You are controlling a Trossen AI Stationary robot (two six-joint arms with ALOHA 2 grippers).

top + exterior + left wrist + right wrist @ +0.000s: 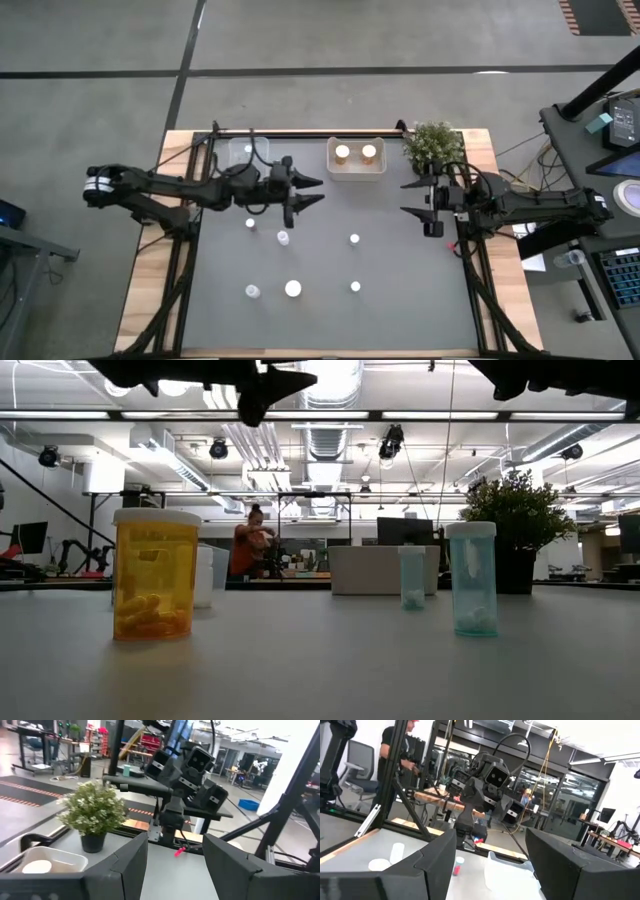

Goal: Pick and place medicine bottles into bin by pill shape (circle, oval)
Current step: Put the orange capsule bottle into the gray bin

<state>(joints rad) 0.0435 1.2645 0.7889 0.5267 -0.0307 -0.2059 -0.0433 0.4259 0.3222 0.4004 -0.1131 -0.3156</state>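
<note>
1. Left tool (318, 192) up in the air near the back of the tabletop (400, 290), fingers apart, nothing between them.
2. Right tool (408, 198) also up in the air, near the plant (434, 145), fingers apart and empty.
3. Two tools facing each other, well apart.
4. Six small bottles standing loose on the dark tabletop: one (250, 224) and another (283, 238) just below the left tool, one (354, 239) near the middle, three along the front (253, 291), (293, 288), (355, 287).
5. Two more bottles (342, 152) (369, 152) side by side inside the white bin (356, 174) at the back.
6. A clear bin (243, 155) beside it, partly under the left arm.
7. Up close in the low view: an orange bottle (155, 573) with pills inside, and two pale blue bottles (471, 578) (412, 577), all upright.
8. A person (250, 543) far back in the room.
</note>
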